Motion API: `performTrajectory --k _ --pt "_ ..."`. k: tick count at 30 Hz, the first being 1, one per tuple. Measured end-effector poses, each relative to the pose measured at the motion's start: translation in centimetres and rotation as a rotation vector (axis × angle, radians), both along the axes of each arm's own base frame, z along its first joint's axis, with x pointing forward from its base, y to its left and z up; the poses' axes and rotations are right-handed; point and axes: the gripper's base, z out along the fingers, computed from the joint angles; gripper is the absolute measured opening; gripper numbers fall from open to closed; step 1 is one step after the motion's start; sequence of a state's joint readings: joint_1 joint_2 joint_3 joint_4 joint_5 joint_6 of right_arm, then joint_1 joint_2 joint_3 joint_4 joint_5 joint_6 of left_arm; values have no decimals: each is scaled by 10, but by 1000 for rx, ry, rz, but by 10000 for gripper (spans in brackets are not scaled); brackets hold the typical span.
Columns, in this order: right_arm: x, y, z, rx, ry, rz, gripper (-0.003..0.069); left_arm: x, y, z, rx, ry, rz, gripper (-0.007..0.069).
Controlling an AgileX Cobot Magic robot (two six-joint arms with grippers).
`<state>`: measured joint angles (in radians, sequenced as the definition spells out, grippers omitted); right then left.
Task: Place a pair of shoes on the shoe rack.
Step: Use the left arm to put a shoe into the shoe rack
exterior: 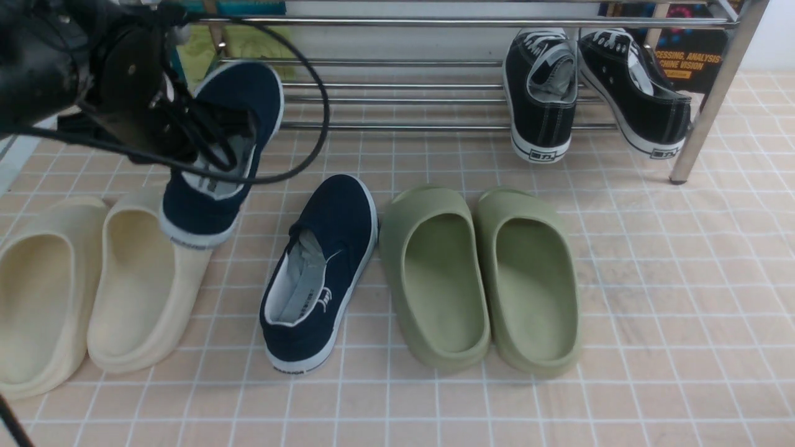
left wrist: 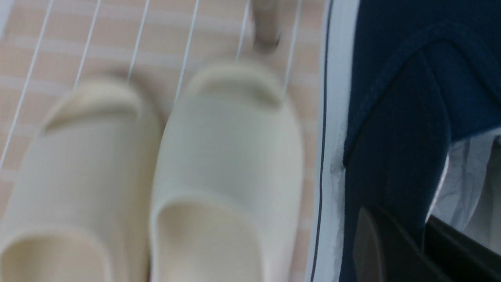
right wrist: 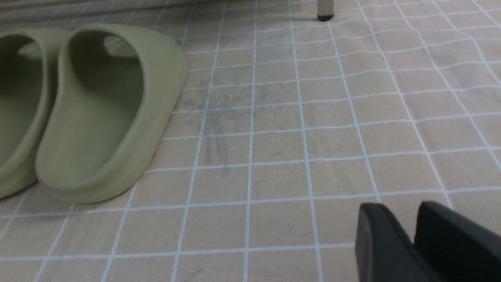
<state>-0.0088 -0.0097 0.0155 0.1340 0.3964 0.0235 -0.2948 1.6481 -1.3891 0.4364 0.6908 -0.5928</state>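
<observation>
Canvas slip-ons, so I'd expect them light and floppy. The upper is soft cloth, and only the rubber sole and heel cup give any stiffness. Best hold IMO is the collar wall at mid-side or near the heel, w/ one finger inside and one outside. Pinching the toe cloth would just crumple it. Hung from one side the shoe will prob. tilt and swing, so I'd go slow.

Left tool (exterior: 217,146) is clamped on the held navy shoe (exterior: 239,99) at the rim of its opening, apparently one finger in the lining and one on the canvas. That shoe is off the floor (exterior: 652,279), toe up twd the shoe rack (exterior: 397,99), heel over the nearer of the cream slides (exterior: 124,279). It's not on the bars yet.

Second navy shoe (exterior: 329,248) lies flat on the floor btw the cream slides and the olive slides (exterior: 484,279), untouched. Black sneakers (exterior: 546,93) sit at the rack's right end, so I'd aim left of them.

Right tool (right wrist: 415,243) hangs low over bare floor near the olive slides w/ nothing in it. It stands slightly open.
</observation>
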Motion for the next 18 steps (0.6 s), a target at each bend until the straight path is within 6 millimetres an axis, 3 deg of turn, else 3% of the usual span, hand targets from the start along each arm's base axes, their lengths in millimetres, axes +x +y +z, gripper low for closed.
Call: performTrajectory --k 4,9,18 --pt "0 0 0 0 0 0 181 33 -11 -7 -11 -35 -17 52" --pt "0 0 0 1 0 0 184 80 -25 -36 7 -40 -25 52" --pt "0 0 0 1 0 0 191 129 -34 -52 -7 -133 31 52"
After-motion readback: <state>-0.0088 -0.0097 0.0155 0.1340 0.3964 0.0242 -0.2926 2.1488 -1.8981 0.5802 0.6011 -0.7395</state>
